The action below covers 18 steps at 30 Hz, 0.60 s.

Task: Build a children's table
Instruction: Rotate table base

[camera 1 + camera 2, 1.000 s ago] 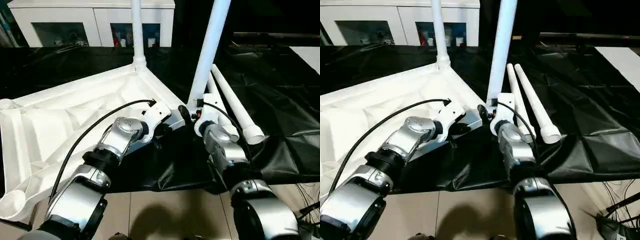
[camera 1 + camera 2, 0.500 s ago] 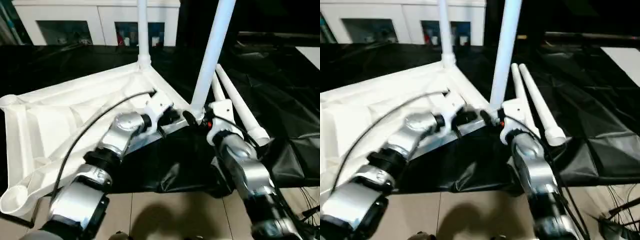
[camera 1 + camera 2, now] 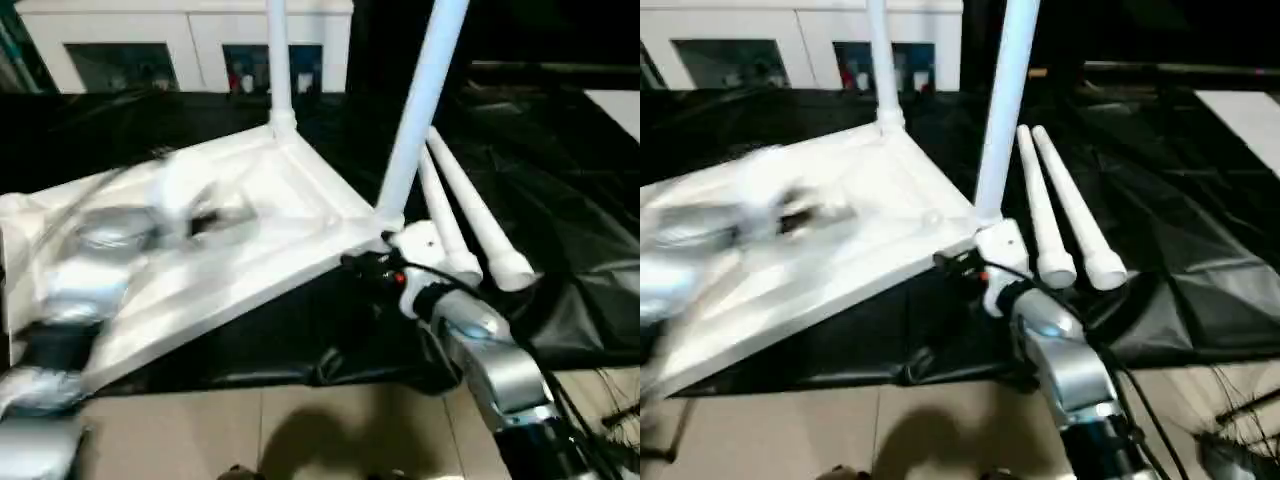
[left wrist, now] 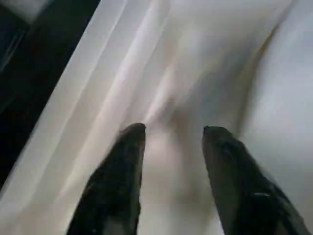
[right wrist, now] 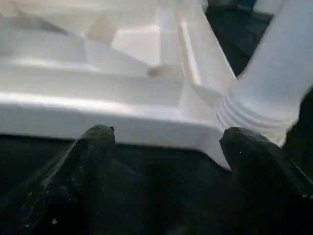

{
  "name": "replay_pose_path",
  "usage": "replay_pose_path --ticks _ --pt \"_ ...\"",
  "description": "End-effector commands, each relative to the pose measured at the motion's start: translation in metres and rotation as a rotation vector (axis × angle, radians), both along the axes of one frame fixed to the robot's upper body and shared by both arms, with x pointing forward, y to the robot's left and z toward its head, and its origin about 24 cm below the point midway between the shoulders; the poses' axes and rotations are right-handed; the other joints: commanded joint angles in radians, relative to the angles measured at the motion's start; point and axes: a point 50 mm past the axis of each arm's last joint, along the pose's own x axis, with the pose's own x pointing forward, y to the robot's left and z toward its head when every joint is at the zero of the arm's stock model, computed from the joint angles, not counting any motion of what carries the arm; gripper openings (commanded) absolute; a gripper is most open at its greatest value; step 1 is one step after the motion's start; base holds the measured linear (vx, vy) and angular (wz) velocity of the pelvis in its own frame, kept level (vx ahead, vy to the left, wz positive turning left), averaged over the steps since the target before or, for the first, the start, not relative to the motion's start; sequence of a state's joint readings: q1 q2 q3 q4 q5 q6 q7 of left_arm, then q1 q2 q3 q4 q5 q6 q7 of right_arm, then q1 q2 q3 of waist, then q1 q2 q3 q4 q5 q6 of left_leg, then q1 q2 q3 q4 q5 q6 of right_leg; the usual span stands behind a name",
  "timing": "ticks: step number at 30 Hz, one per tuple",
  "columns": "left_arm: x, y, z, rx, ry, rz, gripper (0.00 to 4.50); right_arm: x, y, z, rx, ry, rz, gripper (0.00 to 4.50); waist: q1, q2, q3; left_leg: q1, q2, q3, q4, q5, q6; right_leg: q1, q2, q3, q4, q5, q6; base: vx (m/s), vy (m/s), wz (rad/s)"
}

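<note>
Two legs seated; my right hand [image 5: 164, 147] gaped empty below the near-corner leg [image 3: 415, 110]; my left hand [image 4: 171, 147] open over the tabletop [image 3: 270, 230]. Next: fetch a loose leg [image 3: 480, 215].

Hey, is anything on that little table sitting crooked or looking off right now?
Yes. The leg at the tabletop's near corner leans to the right, while the far leg stands upright. Two more legs lie loose on the black sheet. The tabletop itself looks undamaged.
</note>
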State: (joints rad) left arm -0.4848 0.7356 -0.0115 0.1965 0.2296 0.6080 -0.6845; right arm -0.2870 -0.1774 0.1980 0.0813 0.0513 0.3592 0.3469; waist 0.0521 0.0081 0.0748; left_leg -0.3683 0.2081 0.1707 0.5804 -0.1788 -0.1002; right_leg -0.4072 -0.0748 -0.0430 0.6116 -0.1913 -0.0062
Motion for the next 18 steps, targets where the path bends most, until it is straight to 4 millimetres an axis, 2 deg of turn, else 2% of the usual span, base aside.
replay_pose_path --ticks 1,2,4,5,6,7,8,11,12,13,16,18 --pt "-0.008 0.009 0.009 0.060 0.002 0.047 2.51 0.001 0.004 -0.001 -0.025 0.013 0.011 3.78 0.002 0.019 -0.073 0.014 0.010 -0.001 -0.068 -0.172 -0.008 0.050 -0.041 0.035 -0.055 -0.078 -0.201 0.000 0.000 0.00" --pt "-0.012 0.017 0.010 0.101 0.014 0.083 2.51 0.002 0.005 -0.002 -0.034 0.019 0.013 3.78 0.004 0.020 -0.071 0.016 0.011 0.001 -0.068 -0.182 -0.009 0.046 -0.040 0.036 -0.056 -0.082 -0.205 0.000 0.000 0.00" --pt "-0.021 0.028 0.013 0.162 0.033 0.139 2.68 0.003 0.005 -0.003 -0.047 0.027 0.017 3.78 0.005 0.020 -0.071 0.014 0.010 -0.001 -0.070 -0.183 -0.011 0.047 -0.039 0.035 -0.054 -0.083 -0.203 0.000 0.000 0.00" --pt "-0.025 0.035 0.014 0.192 0.045 0.165 2.87 0.003 0.006 -0.003 -0.050 0.029 0.018 3.78 0.006 0.003 -0.065 0.015 0.010 0.002 -0.071 -0.191 -0.008 0.042 -0.038 0.036 -0.059 -0.094 -0.200 0.000 0.000 0.00" --pt "-0.033 0.045 0.013 0.241 0.077 0.205 2.87 0.003 0.007 -0.004 -0.053 0.035 0.022 3.78 0.010 0.009 -0.066 0.013 0.010 -0.001 -0.072 -0.188 -0.008 0.044 -0.040 0.036 -0.054 -0.100 -0.199 0.000 0.000 0.00" --pt "-0.033 0.045 0.013 0.241 0.077 0.205 2.87 0.003 0.007 -0.004 -0.053 0.035 0.022 3.78 0.007 0.013 -0.065 0.012 0.009 -0.001 -0.072 -0.189 -0.008 0.043 -0.041 0.037 -0.056 -0.108 -0.194 0.000 0.000 0.00" --pt "-0.036 0.049 0.012 0.258 0.096 0.218 3.05 0.002 0.007 -0.004 -0.058 0.037 0.025 3.78 0.007 0.013 -0.064 0.013 0.008 -0.001 -0.073 -0.192 -0.010 0.043 -0.040 0.037 -0.057 -0.114 -0.192 0.000 0.000 0.00" --pt "-0.050 0.059 0.003 0.275 0.195 0.234 3.24 0.003 0.007 -0.007 -0.070 0.047 0.032 3.78 0.009 0.013 -0.067 0.014 0.008 -0.001 -0.071 -0.186 -0.011 0.042 -0.041 0.037 -0.055 -0.091 -0.196 0.000 0.000 0.00" --pt "-0.051 0.059 0.002 0.273 0.205 0.234 3.29 0.003 0.007 -0.007 -0.071 0.048 0.032 3.78 0.008 0.012 -0.066 0.011 0.008 -0.002 -0.072 -0.183 -0.011 0.044 -0.041 0.037 -0.054 -0.089 -0.195 0.000 0.000 0.00" --pt "-0.054 0.059 -0.001 0.266 0.230 0.236 3.38 0.003 0.007 -0.007 -0.072 0.050 0.032 3.78 0.007 0.015 -0.066 0.015 0.008 -0.002 -0.072 -0.189 -0.012 0.041 -0.041 0.037 -0.055 -0.090 -0.199 0.000 0.000 0.00" --pt "-0.065 0.061 -0.011 0.267 0.314 0.231 3.76 0.005 0.010 -0.008 -0.083 0.050 0.040 3.78 0.007 0.014 -0.066 0.014 0.008 -0.002 -0.072 -0.196 -0.010 0.042 -0.041 0.037 -0.055 -0.093 -0.206 0.000 0.000 0.00" --pt "-0.067 0.061 -0.013 0.267 0.329 0.232 3.81 0.005 0.011 -0.008 -0.083 0.050 0.045 3.78 0.007 0.014 -0.066 0.015 0.008 -0.002 -0.071 -0.196 -0.008 0.042 -0.041 0.037 -0.055 -0.087 -0.209 0.000 0.000 0.00"
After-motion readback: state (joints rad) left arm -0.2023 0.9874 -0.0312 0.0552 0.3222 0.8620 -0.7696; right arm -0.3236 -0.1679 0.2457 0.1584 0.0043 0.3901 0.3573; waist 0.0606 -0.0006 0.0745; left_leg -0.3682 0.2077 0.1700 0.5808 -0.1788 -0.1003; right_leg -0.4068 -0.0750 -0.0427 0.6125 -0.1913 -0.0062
